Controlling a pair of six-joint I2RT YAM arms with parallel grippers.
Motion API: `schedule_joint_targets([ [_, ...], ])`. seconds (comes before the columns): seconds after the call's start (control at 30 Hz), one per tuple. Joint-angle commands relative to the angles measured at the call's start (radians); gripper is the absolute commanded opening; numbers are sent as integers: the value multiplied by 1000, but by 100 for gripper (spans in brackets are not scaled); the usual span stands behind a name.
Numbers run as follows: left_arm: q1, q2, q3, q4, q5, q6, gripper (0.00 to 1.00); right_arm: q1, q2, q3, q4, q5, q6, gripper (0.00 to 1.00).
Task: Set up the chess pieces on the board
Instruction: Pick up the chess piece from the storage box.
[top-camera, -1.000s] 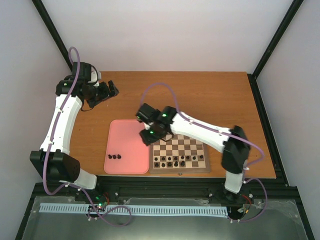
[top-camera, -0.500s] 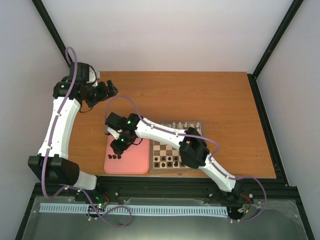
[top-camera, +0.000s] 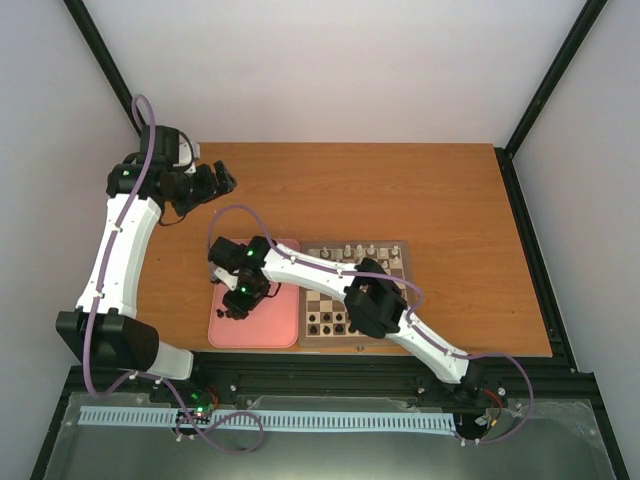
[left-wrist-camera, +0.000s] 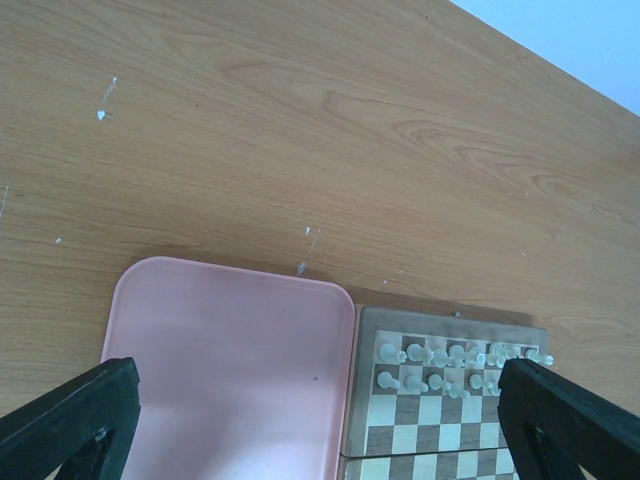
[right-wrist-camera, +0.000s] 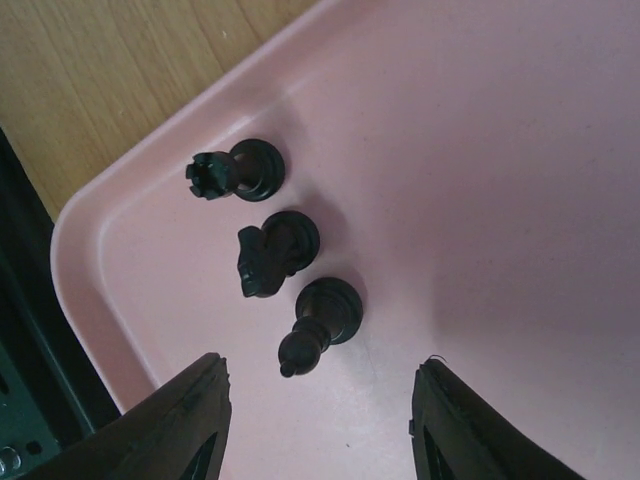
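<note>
- The table (left-wrist-camera: 300, 120) is wood-grain, matt, with a few pale scuffs.
- The tray (right-wrist-camera: 520, 150) is smooth pink plastic with a soft sheen (a few tiny specks mark it).
- The chess pieces (right-wrist-camera: 272, 255) look like black plastic, slightly glossy.
- The board (left-wrist-camera: 362, 400) is wood with light and dark checks and a satin finish.
- The white pieces (left-wrist-camera: 440, 356) look pale, almost translucent.

Top view: bright, even, diffuse light; pale walls (top-camera: 330, 70) nearly washed out; orange-brown wooden tabletop (top-camera: 420, 190) evenly lit.
Left wrist view: wood grain sharp; left gripper (left-wrist-camera: 315, 400), black fingers (left-wrist-camera: 70, 420) at 7 and 5 o'clock, dark and soft-edged.
Right wrist view: flat pink plastic tray (right-wrist-camera: 500, 150), faint sheen near centre; three small black chess pieces (right-wrist-camera: 280, 250) crisp, shadows soft; right gripper (right-wrist-camera: 320, 375), fingertips (right-wrist-camera: 190, 420) at 7 and 5 o'clock, blurred.
</note>
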Motion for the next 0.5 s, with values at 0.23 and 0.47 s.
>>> schedule_joint_targets([
  [0.23,-7,-9,4,11,4,8,100,-1,58,88,-30,-13,-23,45],
  [0.47,-7,-1,5,12,9,9,100,-1,77,110,-46,-15,-27,31],
])
